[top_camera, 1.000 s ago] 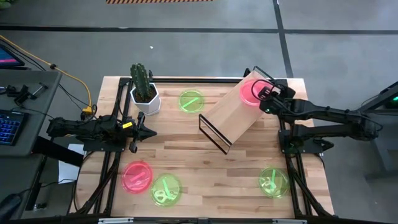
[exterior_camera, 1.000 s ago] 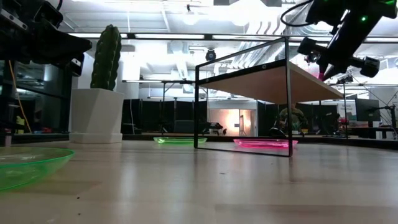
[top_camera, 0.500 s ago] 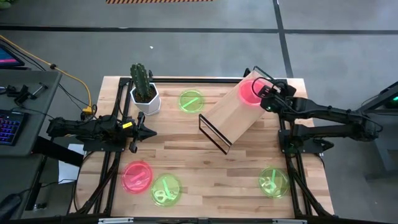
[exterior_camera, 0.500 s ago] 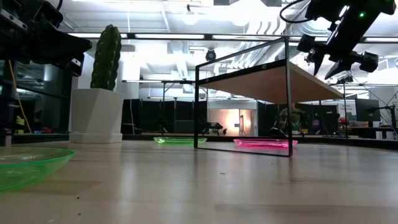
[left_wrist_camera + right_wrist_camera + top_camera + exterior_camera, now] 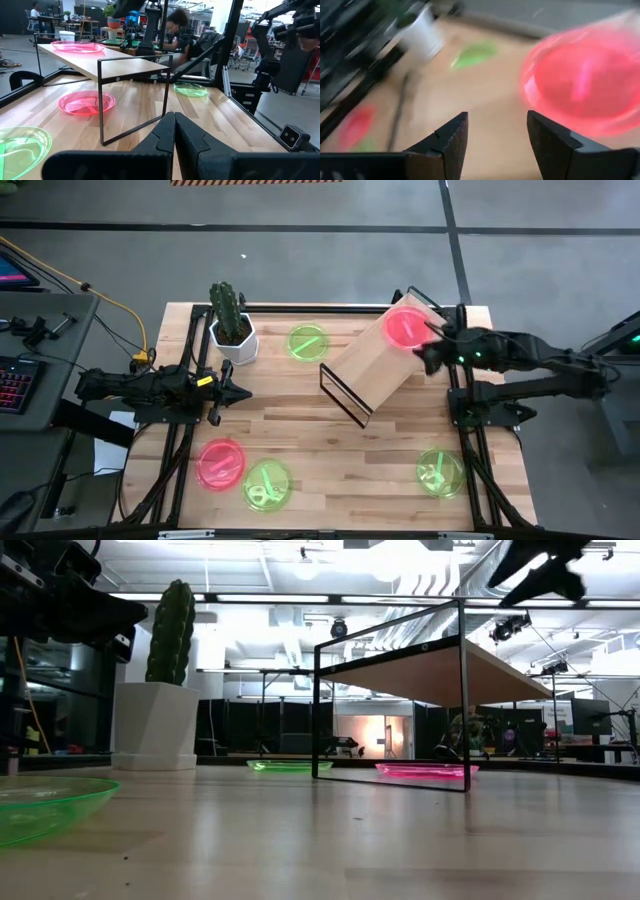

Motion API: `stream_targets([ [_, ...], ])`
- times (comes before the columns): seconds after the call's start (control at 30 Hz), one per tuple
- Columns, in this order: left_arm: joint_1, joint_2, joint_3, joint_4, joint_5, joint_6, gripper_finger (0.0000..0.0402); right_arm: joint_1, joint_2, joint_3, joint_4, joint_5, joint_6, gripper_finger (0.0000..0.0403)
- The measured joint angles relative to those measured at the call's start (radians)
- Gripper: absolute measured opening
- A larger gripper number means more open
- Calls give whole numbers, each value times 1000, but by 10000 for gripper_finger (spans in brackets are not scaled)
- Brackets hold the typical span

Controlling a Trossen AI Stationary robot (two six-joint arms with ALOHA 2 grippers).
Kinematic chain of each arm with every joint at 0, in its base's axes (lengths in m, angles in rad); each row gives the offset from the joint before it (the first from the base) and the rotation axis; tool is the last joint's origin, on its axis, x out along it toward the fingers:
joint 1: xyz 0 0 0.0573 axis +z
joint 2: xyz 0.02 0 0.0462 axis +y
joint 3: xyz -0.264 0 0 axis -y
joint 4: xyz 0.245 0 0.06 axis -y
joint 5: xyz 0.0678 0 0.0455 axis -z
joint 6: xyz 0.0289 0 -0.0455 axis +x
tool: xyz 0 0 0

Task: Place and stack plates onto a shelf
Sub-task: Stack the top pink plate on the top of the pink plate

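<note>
The shelf point(image 5: 372, 367), a light-wood board on a black wire frame, stands slantwise at mid-table. One red plate point(image 5: 405, 328) lies flat on the board's far right end. My right gripper point(image 5: 430, 350) hovers open just right of that plate with nothing between its fingers point(image 5: 451, 135). My left gripper point(image 5: 240, 393) waits shut at the table's left. Loose plates lie on the table: green point(image 5: 308, 342) at the back, red point(image 5: 221, 463) and green point(image 5: 267, 485) at front left, green point(image 5: 440, 472) at front right. Another red plate point(image 5: 425, 769) shows under the shelf.
A cactus in a white pot point(image 5: 232, 330) stands at the far left of the table. The shelf's black frame point(image 5: 134, 100) rises between my left gripper and the table's right half. Bare wood point(image 5: 340, 460) lies between the front plates.
My right gripper has opened and let go of the red plate, which stays on the shelf's far right end. The gripper has then risen and moved toward the table's front edge.
</note>
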State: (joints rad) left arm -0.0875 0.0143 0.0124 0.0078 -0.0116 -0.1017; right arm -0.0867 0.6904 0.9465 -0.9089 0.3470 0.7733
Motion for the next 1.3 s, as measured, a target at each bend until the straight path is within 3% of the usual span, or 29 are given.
stream_targets([
  [0.2,0,0,0,0,0,0,1,266,-10,-13,-214,-55,206,159],
  [0.43,0,0,0,0,0,0,1,598,-3,-197,-166,-76,492,131],
  [0.57,0,0,0,0,0,0,1,758,15,-351,-42,21,660,101],
  [0.7,0,0,0,0,0,0,1,862,50,-523,209,208,798,32],
  [0.77,0,0,0,0,0,0,1,891,82,-604,342,287,832,9],
  [0.87,0,0,0,0,0,0,1,901,148,-689,487,334,885,11],
  [1.07,0,0,0,0,0,0,1,851,309,-718,469,386,976,2],
  [1.3,0,0,0,0,0,0,1,758,510,-711,522,438,900,0],
])
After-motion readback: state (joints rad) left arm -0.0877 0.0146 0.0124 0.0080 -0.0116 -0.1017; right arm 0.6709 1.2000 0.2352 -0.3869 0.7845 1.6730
